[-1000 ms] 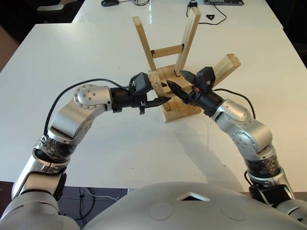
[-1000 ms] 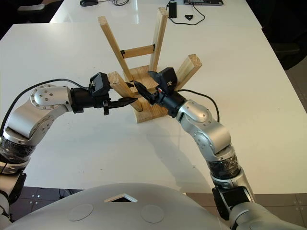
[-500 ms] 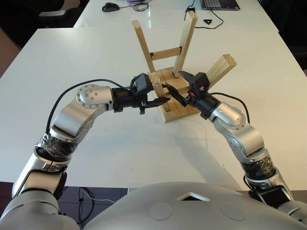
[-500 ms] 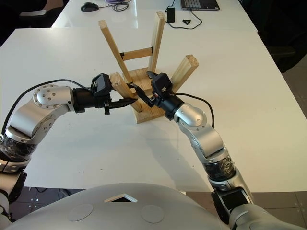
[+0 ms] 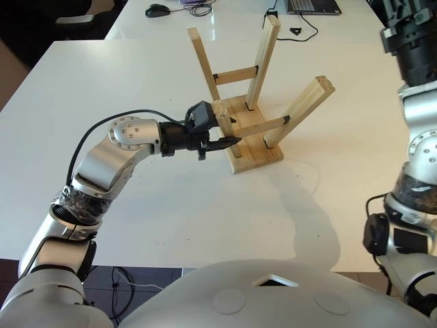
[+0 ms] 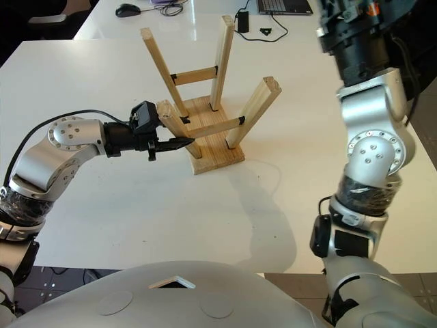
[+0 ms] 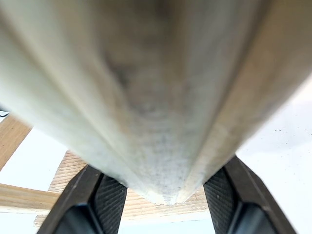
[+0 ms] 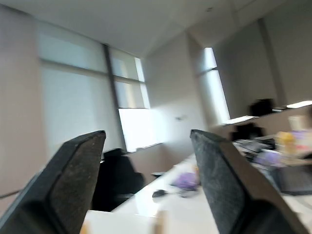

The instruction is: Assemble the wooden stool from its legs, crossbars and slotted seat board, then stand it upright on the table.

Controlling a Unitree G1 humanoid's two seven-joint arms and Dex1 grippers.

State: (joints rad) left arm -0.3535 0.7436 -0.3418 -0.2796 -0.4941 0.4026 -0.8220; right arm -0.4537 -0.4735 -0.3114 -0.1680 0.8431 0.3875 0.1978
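Jaws: left gripper (image 5: 231, 141) clamped on near leg (image 5: 220, 111); right gripper (image 8: 146, 180) spread, now pulled up off the stool (image 5: 254, 152). Front crossbar (image 5: 263, 126) looks seated. Stool upside down, mid-table toward far edge; flip pending.

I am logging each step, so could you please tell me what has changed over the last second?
The right gripper left the upturned stool and swung up and away to the robot's right; it is open and empty. The left gripper stayed at the stool's near left leg, and the stool kept its place on the table.
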